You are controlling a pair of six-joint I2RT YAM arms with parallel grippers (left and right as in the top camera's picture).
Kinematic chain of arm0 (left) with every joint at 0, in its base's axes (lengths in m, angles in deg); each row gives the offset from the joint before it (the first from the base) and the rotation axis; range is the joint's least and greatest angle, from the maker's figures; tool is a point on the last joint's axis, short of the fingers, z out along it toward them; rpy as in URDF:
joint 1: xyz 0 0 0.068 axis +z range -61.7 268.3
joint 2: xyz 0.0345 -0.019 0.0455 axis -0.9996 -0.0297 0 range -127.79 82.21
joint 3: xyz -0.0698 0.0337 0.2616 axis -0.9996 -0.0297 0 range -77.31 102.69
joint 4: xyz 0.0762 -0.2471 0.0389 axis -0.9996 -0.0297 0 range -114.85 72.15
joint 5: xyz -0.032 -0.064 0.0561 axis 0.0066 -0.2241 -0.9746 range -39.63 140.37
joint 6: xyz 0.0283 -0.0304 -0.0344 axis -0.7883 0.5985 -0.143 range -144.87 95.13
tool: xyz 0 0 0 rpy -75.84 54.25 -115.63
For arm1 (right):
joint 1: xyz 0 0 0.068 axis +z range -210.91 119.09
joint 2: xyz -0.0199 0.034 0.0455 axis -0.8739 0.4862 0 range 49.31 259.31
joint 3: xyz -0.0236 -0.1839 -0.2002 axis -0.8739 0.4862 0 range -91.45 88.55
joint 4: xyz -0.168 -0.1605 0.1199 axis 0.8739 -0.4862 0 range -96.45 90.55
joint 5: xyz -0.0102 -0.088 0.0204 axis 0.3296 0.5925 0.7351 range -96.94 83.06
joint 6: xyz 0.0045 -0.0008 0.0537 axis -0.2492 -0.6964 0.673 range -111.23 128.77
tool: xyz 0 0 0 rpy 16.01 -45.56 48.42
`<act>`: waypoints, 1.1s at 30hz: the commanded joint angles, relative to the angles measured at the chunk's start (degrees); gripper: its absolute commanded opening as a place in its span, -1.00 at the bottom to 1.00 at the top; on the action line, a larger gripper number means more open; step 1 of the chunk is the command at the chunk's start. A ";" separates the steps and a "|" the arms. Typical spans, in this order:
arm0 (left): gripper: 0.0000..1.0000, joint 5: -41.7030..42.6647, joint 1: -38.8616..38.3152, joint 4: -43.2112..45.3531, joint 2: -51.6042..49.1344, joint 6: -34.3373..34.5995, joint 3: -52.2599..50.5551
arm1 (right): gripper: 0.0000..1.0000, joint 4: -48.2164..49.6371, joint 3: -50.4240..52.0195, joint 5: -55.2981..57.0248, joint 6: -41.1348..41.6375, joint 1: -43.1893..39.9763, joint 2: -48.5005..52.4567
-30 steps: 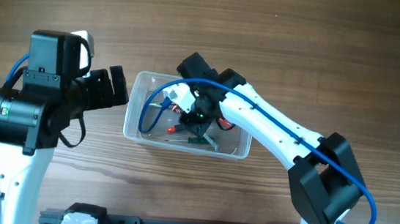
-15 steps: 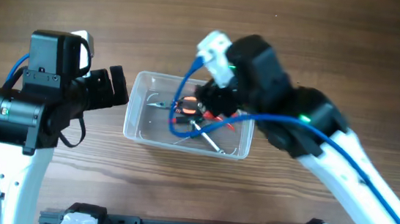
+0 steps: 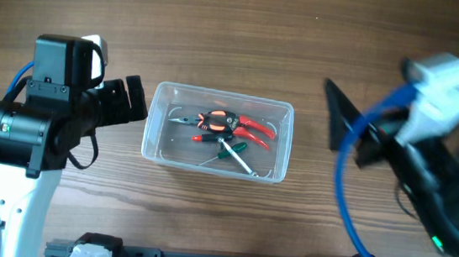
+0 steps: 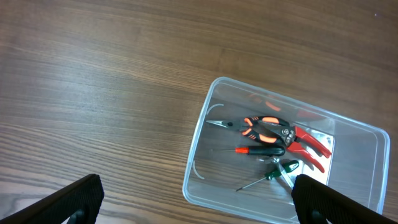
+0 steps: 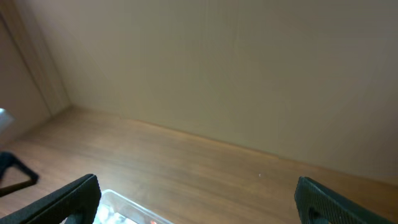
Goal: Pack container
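Container [image 3: 159,139], a clear plastic tub, is sitting mid-table [image 3: 306,35] on the wood, w/ the left gripper [image 3: 136,100] hanging just beside its left end, jaws spread wide, nothing btwn them. Inside the tub, red-handled pliers [image 3: 228,124] are lying along the middle, w/ a red-handled screwdriver [image 3: 202,139] & a green-handled screwdriver [image 3: 233,150] lying next to them on the near side. Over to the right, well apart from the tub, the right gripper [image 5: 198,200] is hanging tilted toward the far wall, jaws also standing wide & gripping nothing.
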 commanded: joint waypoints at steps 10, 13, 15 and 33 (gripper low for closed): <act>1.00 0.90 0.35 0.20 0.37 -0.94 0.46 | 0.99 -5.38 1.51 18.40 -0.17 -5.31 -5.25; 1.00 0.90 0.35 0.20 0.37 -0.94 0.46 | 1.00 1.11 13.77 -1.29 -0.15 -21.33 -12.24; 1.00 0.90 0.35 0.20 0.37 -0.94 0.46 | 1.00 6.16 22.58 -8.59 -0.15 -27.56 -16.17; 0.99 0.90 0.37 0.20 0.37 -0.94 0.46 | 0.99 30.25 83.97 -16.06 32.54 -36.83 -53.72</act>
